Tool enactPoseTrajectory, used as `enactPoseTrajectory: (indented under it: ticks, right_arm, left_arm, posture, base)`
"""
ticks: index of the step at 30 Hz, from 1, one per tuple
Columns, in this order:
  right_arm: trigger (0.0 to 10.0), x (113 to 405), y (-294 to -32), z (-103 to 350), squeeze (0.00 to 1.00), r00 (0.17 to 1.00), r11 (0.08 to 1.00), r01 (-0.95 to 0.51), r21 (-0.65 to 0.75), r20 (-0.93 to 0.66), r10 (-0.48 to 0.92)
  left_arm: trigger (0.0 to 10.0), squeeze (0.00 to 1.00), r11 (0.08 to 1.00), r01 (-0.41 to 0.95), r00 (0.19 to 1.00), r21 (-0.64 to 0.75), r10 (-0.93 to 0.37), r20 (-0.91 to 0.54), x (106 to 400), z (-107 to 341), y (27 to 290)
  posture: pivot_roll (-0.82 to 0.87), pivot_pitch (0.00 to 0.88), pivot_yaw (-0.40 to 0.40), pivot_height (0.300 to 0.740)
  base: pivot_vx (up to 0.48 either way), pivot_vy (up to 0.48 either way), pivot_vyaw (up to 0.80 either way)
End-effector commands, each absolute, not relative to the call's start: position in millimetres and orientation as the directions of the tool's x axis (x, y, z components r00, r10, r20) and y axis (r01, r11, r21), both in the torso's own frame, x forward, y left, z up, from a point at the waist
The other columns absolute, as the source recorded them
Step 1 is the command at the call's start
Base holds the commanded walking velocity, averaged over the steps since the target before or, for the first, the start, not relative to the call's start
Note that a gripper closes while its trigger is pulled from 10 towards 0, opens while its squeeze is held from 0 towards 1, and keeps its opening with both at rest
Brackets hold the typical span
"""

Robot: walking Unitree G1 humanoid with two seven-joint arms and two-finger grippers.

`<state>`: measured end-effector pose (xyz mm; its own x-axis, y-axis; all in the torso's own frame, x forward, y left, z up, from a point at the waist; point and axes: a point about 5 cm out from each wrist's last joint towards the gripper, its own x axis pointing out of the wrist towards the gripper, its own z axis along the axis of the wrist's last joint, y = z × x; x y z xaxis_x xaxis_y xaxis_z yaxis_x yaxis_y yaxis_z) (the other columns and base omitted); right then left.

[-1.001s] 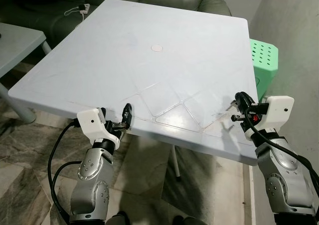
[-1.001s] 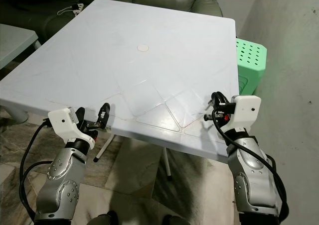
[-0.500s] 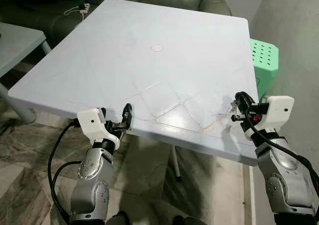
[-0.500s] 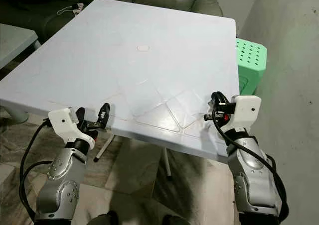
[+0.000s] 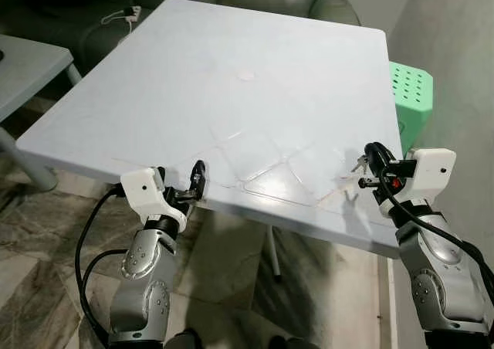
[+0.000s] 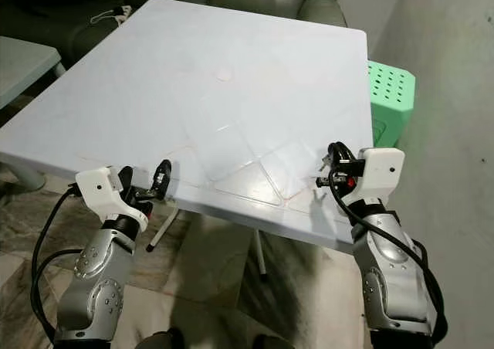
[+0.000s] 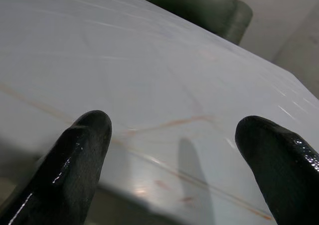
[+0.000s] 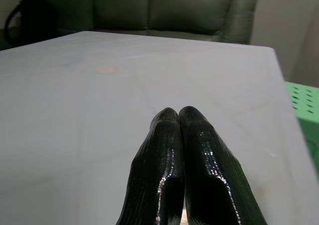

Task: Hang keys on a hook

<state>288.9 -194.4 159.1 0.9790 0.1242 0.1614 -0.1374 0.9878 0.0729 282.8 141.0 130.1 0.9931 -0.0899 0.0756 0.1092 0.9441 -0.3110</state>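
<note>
Left eye view: our right gripper (image 5: 370, 157) sits pressed together at the table's (image 5: 231, 79) near right corner, small keys (image 5: 359, 164) touching its fingers. Our left gripper (image 5: 197, 181) is spread apart at the near edge.

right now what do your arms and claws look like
Both arms are silver metal with black cables looping alongside. Each wrist carries a white boxy housing. The left claw and right claw each have two long, glossy black fingers; a small red part sits by the right one.
</note>
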Motion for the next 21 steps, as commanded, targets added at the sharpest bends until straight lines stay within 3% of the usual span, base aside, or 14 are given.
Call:
enactPoseTrajectory:
  ticks: [1,12,21]
  right_arm:
    - [10.0,286.7,-197.0,159.0,0.0,0.981,0.99,-0.124,0.066,0.159,0.112]
    - [10.0,285.5,-198.3,158.9,0.0,0.982,0.99,-0.123,0.063,0.155,0.112]
    - [10.0,285.1,-199.0,158.6,0.0,0.982,0.99,-0.125,0.061,0.152,0.115]
  left_arm:
    - [10.0,0.0,0.942,0.106,0.994,-0.317,-0.091,0.064,281.9,128.8,140.4]
    - [10.0,0.0,0.942,0.105,0.994,-0.319,-0.09,0.063,281.4,128.6,139.9]
    - [10.0,0.0,0.943,0.102,0.994,-0.318,-0.085,0.066,280.9,129.0,140.2]
  posture:
    - [-0.02,0.144,-0.071,0.74]
    - [-0.03,0.15,-0.072,0.74]
    - [-0.03,0.152,-0.076,0.74]
  base:
    - [0.0,0.442,0.0]
    - [0.0,0.421,0.0]
    - [0.0,0.0,0.0]
